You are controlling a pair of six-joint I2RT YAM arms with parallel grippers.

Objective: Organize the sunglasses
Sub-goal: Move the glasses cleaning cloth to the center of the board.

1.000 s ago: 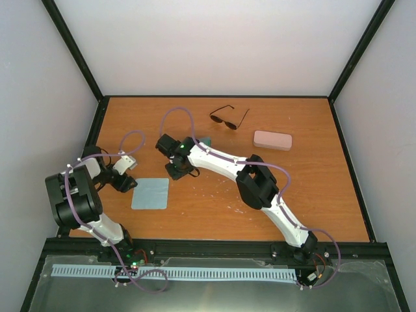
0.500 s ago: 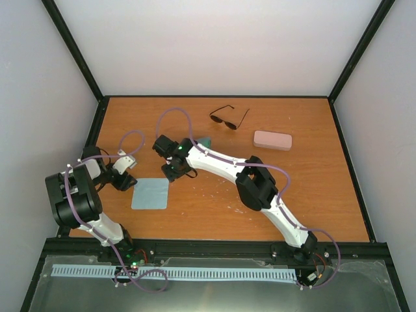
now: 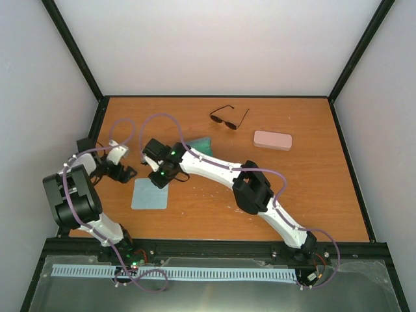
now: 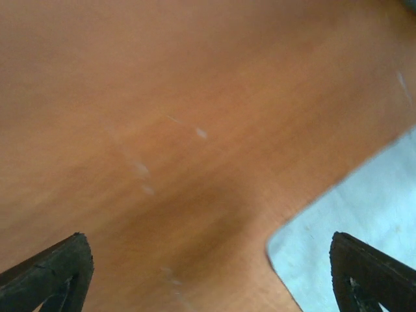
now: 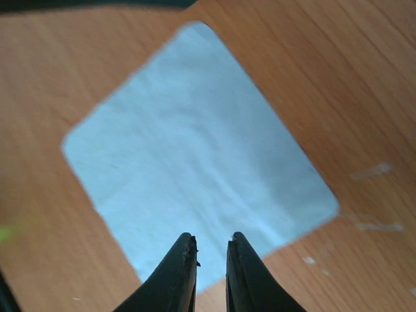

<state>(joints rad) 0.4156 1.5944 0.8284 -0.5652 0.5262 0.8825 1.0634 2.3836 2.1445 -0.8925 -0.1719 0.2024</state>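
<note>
Black-framed sunglasses (image 3: 229, 117) lie open at the back of the table, far from both grippers. My right gripper (image 3: 158, 180) hovers over the top right corner of a light-blue cloth (image 3: 150, 194). In the right wrist view that gripper (image 5: 211, 250) is nearly shut, with a slim gap that holds nothing, and the cloth (image 5: 195, 156) lies flat below. My left gripper (image 3: 127, 173) is left of the cloth. The left wrist view shows it (image 4: 211, 273) wide open over bare wood, with the cloth's corner (image 4: 354, 221) by its right finger. No pale-framed pair shows.
A pink oblong case (image 3: 272, 140) lies at the back right. A teal piece (image 3: 200, 143) sticks out from under the right arm. The right arm stretches across the table's middle. A black frame edges the orange table (image 3: 312, 195), with white walls behind.
The right gripper has moved left and nearer, onto the cloth's corner, and its jaws have come together. The left gripper has moved slightly back and opened wider.
</note>
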